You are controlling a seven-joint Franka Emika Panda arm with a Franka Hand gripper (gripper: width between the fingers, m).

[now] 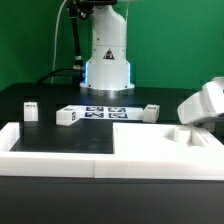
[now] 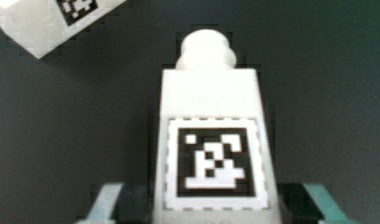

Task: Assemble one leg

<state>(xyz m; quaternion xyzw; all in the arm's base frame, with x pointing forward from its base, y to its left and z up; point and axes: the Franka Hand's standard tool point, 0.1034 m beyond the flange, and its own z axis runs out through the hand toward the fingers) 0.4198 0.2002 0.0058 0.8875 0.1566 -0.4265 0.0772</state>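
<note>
Two teal-edged fingers (image 2: 109, 205) of the gripper (image 2: 213, 208) flank the leg (image 2: 212, 120), a smooth white square-sided post with a rounded peg at its tip and a crisp black-and-white tag on its face. Matte black table (image 2: 329, 60) lies behind it, and another tagged white block (image 2: 54, 25) sits nearby.

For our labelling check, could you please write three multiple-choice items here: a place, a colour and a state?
1. Where is the gripper in the exterior view? A) at its far left B) over the white panel at its right C) out of view
2. What colour is the tabletop? A) red B) yellow C) black
3. How is the leg in the wrist view? A) between the fingers, tag towards the camera B) lying apart from them C) snapped in two
Key: 1 B, it hangs above the panel; 2 C, bare black surface; 3 A, fingers flank it.
</note>
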